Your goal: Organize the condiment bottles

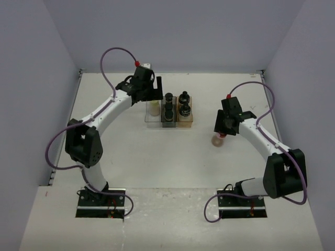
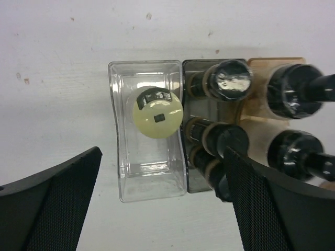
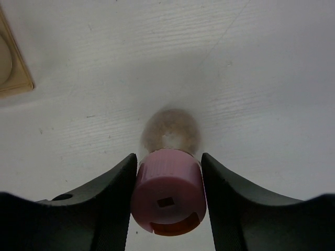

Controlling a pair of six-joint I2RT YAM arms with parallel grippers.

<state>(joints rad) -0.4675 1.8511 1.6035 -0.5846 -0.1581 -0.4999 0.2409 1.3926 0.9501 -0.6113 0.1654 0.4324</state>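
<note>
Pale grey walls point(image 1: 172, 31) box in a matte white bench point(image 1: 131, 157) whose surface shows faint scuffs and specks.

Of the seven condiment bottles, the pink-capped bottle point(image 3: 168, 193) sits apart from the rest, at about 4 o'clock from the tray. It is a small, round, clear bottle with pale brownish contents under a ribbed cylindrical pink cap that has a square hole in its top. The right pincer point(image 3: 168, 162) is clamped on that cap, one curved black finger pressed against each side. Whether the bottle's base touches the bench, I cannot tell.

The other six stand in the tray point(image 2: 118, 130), a glossy plastic piece of three rectangular compartments: clear, smoky grey and tan. The yellow-green-capped bottle point(image 2: 155, 112) stands alone in the clear compartment at 9 o'clock. Of the five black-capped bottles point(image 2: 229, 79), three are crowded in the grey middle one and two stand in the tan one at 3 o'clock.

Above the tray hangs the left pincer point(image 2: 162, 157), spread wide and holding nothing, its fingers point(image 2: 52, 209) faced with fine black mesh-textured pads.
</note>
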